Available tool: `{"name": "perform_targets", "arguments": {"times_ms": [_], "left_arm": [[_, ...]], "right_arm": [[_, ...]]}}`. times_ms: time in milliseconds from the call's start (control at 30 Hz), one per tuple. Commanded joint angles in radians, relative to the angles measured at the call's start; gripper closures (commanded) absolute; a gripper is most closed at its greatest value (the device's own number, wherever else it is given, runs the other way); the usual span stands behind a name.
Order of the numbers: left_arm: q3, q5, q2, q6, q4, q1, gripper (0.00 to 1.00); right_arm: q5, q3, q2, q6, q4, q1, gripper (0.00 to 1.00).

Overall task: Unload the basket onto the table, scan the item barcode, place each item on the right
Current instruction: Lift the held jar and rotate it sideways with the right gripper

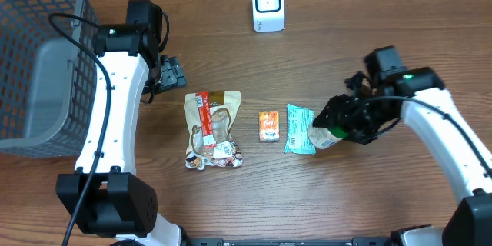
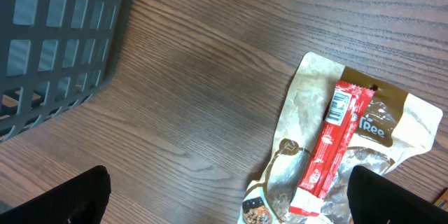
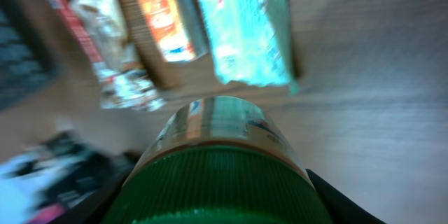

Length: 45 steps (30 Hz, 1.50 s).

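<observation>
The right hand was closed partway around a jar, its fingers clamped on the ribbed dark green lid, so the jar was held by its cap end. The jar had a pale, glossy body with a light label wrapped around it; in the right wrist view the jar was blurred and the label's print could not be read. From overhead it sat toward 4 o'clock of the wooden surface, tipped sideways with its base pointing to 8 o'clock and overlapping the 3 o'clock edge of a teal packet; whether it touched the packet could not be told. At 9 o'clock of the packet lay a small orange box, then a brown pouch with a red stick packet on top. A white scanner stood at 12 o'clock, well apart from the jar. The left hand was spread fully wide and held nothing, near a grey basket at 9 o'clock.
</observation>
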State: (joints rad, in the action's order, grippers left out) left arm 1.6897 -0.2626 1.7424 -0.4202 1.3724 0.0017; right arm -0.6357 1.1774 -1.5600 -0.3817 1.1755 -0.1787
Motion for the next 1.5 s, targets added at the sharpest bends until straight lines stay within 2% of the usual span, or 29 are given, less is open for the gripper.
{"name": "perform_targets", "arguments": {"times_ms": [0,267,333,500,867,1067,1467], "left_arm": [[0.022,-0.007,0.002,-0.018,0.0,-0.002,0.0],[0.022,-0.007,0.002,-0.018,0.0,-0.002,0.0],[0.022,-0.007,0.002,-0.018,0.0,-0.002,0.01],[0.022,-0.007,0.002,-0.018,0.0,-0.002,0.01],[0.022,-0.007,0.002,-0.018,0.0,-0.002,0.0],[0.022,-0.006,0.002,-0.018,0.0,-0.002,0.01],[0.022,-0.007,0.002,-0.018,0.0,-0.002,0.0]], "right_arm": [[-0.252,0.008,0.011,-0.012,0.05,0.07,0.96],[-0.428,0.008,0.011,-0.021,0.188,0.113,0.97],[-0.468,0.008,0.011,-0.06,0.211,0.113,0.96],[-0.469,0.008,0.011,-0.117,0.219,0.113,0.96],[-0.521,0.008,0.011,-0.121,0.226,0.113,0.96],[-0.522,0.008,0.011,-0.196,0.222,0.113,0.96],[-0.518,0.008,0.011,-0.195,0.217,0.113,0.96]]}}
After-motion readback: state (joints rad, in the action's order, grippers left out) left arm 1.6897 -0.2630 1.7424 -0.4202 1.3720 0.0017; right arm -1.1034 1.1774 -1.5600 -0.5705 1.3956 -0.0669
